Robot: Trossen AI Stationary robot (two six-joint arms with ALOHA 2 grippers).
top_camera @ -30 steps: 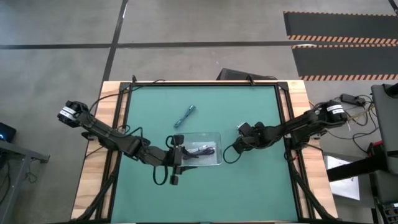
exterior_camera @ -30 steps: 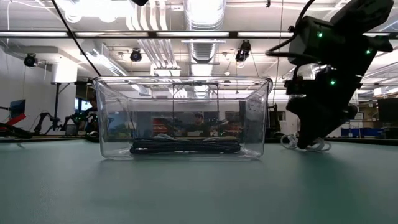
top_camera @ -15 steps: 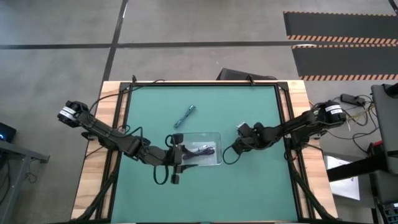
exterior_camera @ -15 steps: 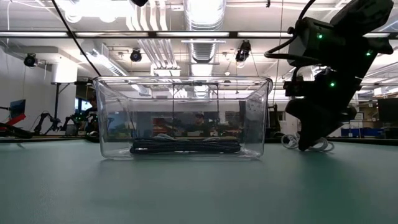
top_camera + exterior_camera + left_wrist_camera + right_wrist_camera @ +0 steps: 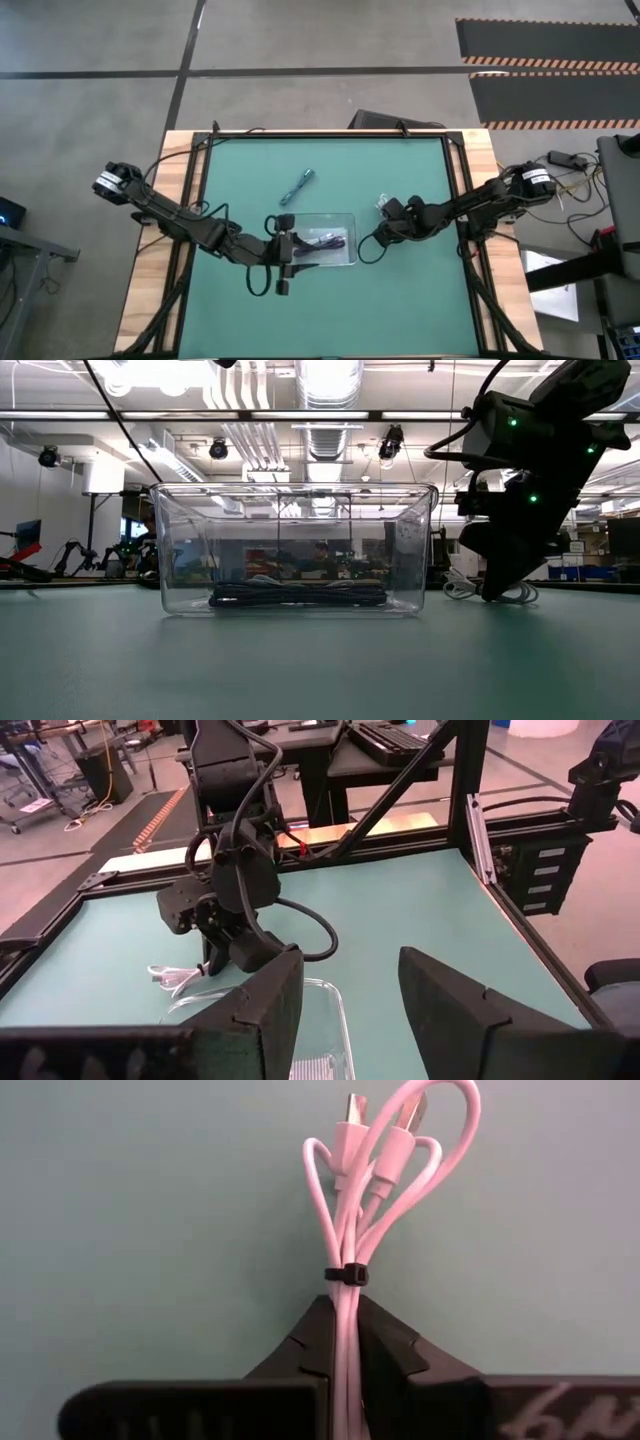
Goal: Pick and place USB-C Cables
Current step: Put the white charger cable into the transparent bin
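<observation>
A white USB-C cable bundle, bound by a black tie, lies on the green table right of the clear tray. My right gripper is shut on it; the high view shows this gripper beside the tray's right end. A dark cable lies on the tray's floor. A teal cable lies on the table beyond the tray. My left gripper stands open at the tray's left end, touching nothing. My right gripper pinches the white bundle's strands between its two fingers, just behind the black tie. The fingers point down at the table from above. The looped end with the plugs sticks out past the fingertips, and the bundle lies on the table.
The green mat is bordered by a black frame and wooden edges. Black arm wires loop on the mat beside each gripper. Open mat lies near the front edge and at the far right.
My right gripper has shut on the white bundle where it lies on the table. The bundle's loops have shifted a little toward the tray. My left arm has kept still.
</observation>
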